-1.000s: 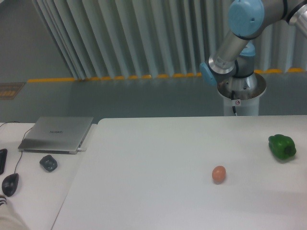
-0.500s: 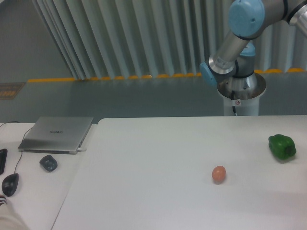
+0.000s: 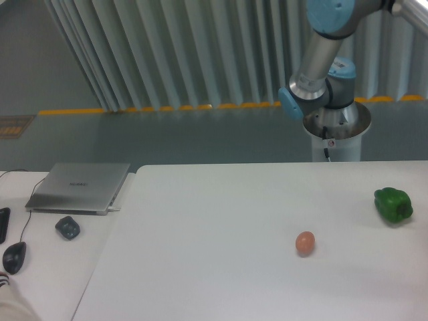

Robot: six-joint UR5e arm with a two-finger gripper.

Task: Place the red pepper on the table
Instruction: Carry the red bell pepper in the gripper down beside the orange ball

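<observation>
The red pepper is nowhere in this view, so I can tell neither its look nor which way it points. My gripper is out of frame too; only my arm (image 3: 321, 47) shows, rising behind the white table (image 3: 221, 221). On that table lie a green bell pepper (image 3: 393, 204) near the right edge and a small tan-orange egg-shaped object (image 3: 305, 243), well apart.

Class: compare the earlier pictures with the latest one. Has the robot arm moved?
Yes. Judged against its fixed base, the robot arm has swung up and left, standing more upright.
</observation>
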